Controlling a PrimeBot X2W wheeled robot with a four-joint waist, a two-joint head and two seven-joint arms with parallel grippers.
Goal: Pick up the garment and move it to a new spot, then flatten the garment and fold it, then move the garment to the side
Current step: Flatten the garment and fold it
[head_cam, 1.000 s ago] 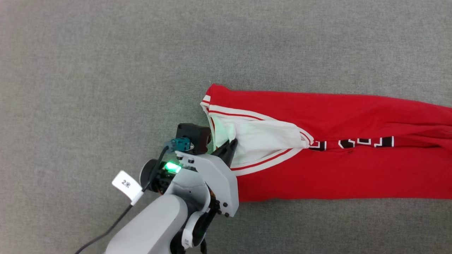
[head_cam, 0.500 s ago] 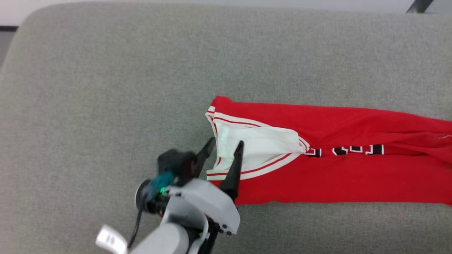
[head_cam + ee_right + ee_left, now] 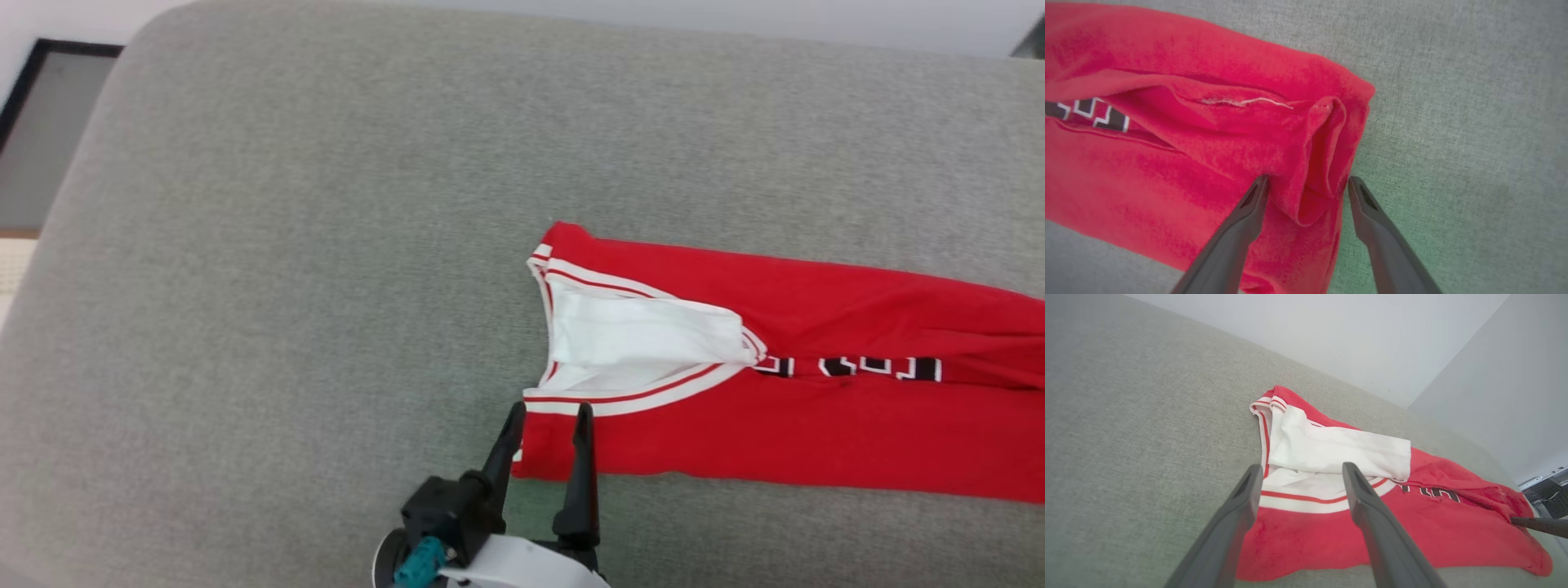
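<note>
The garment lies folded lengthwise into a long red strip on the grey cushion. Its white sleeve and striped trim sit at the left end, and black lettering runs along the fold. My left gripper stands open at the strip's near left corner, fingers straddling the edge. In the left wrist view the left gripper is open just short of the trim, above the garment. My right gripper is open with the crumpled right end of the garment lying loose between its fingers.
The cushion's rounded far-left corner borders floor and a dark-framed panel. A pale wall stands behind the cushion. Dark equipment sits beyond the garment's right end. Bare grey fabric spreads to the left and behind the garment.
My left gripper was shut on the white sleeve area; it opened, let go and drew back to the near edge. The head camera has shifted, now showing the cushion's far edge.
</note>
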